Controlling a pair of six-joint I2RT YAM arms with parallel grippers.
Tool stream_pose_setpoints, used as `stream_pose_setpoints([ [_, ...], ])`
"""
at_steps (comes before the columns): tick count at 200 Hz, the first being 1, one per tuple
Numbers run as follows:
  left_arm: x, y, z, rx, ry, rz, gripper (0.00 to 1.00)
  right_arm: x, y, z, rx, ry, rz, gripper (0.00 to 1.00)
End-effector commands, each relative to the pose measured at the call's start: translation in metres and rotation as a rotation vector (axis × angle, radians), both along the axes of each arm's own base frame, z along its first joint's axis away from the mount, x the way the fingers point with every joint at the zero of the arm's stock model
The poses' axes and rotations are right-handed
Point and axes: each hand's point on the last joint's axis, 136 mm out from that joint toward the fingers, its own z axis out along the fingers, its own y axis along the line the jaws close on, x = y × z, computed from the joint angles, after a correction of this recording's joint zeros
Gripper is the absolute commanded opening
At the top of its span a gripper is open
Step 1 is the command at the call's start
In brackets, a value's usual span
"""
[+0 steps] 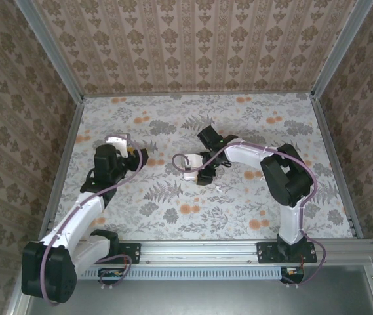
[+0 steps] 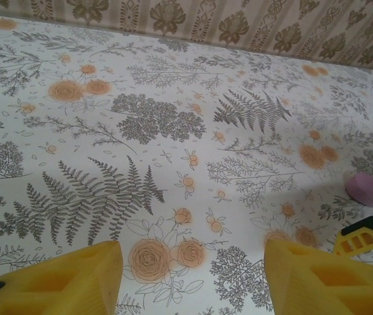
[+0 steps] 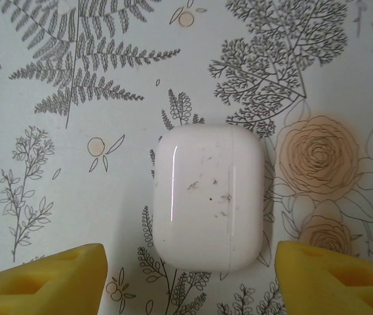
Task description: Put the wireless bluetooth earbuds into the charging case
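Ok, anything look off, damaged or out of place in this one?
Only a small thing: the white rounded-square case, lying flat and shut on the floral table, carries dark specks and fine scuffs on its glossy top. Nothing looks spilled or broken.

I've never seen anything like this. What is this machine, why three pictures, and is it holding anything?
These are two robot arms bolted at a table's near edge. A fixed camera overhead shows the left arm and the right arm over the floral table. The other two pictures come from cameras on the wrists; the yellow wedges at the bottom are each arm's own fingers. The left wrist camera sees a loop of the right arm's pink cable near the picture's right edge. The right wrist camera looks straight down on a closed white rounded-square box, untouched on the table. Both pairs of jaws stand open, holding nothing.
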Motion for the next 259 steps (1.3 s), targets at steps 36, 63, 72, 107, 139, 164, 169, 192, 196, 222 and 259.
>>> stream_pose_setpoints([
  [36,0.004,0.002,-0.001,-0.032,0.005,0.012,0.60,0.005,0.012,-0.008,-0.054,0.005,0.058,0.67],
  [63,0.004,0.003,-0.002,-0.030,0.009,0.011,0.60,0.004,0.010,-0.015,-0.088,0.013,0.072,0.66],
  [72,0.004,0.003,-0.002,-0.031,0.010,0.013,0.60,0.003,0.010,-0.015,-0.091,0.016,0.075,0.65],
  [107,0.003,0.004,-0.003,-0.033,0.011,0.016,0.60,0.000,0.004,-0.024,-0.138,0.012,0.084,0.62],
  [139,0.003,0.005,-0.003,-0.039,0.013,0.018,0.60,0.005,0.004,-0.029,-0.158,-0.004,0.067,0.59],
  [164,0.004,0.004,-0.004,-0.040,0.017,0.018,0.60,0.008,0.005,-0.033,-0.178,-0.010,0.057,0.58],
  [169,0.003,0.004,-0.004,-0.040,0.019,0.018,0.60,0.008,0.005,-0.034,-0.184,-0.012,0.057,0.58],
  [192,0.003,0.005,-0.006,-0.042,0.025,0.020,0.60,0.006,0.006,-0.037,-0.195,-0.016,0.066,0.58],
  [196,0.004,0.005,-0.006,-0.041,0.025,0.020,0.60,0.007,0.007,-0.037,-0.194,-0.019,0.065,0.57],
  [222,0.003,0.005,-0.007,-0.045,0.028,0.021,0.60,0.011,0.010,-0.034,-0.178,-0.028,0.045,0.54],
  [259,0.004,0.005,-0.005,-0.051,0.029,0.024,0.60,0.011,0.020,-0.019,-0.102,-0.030,0.021,0.48],
])
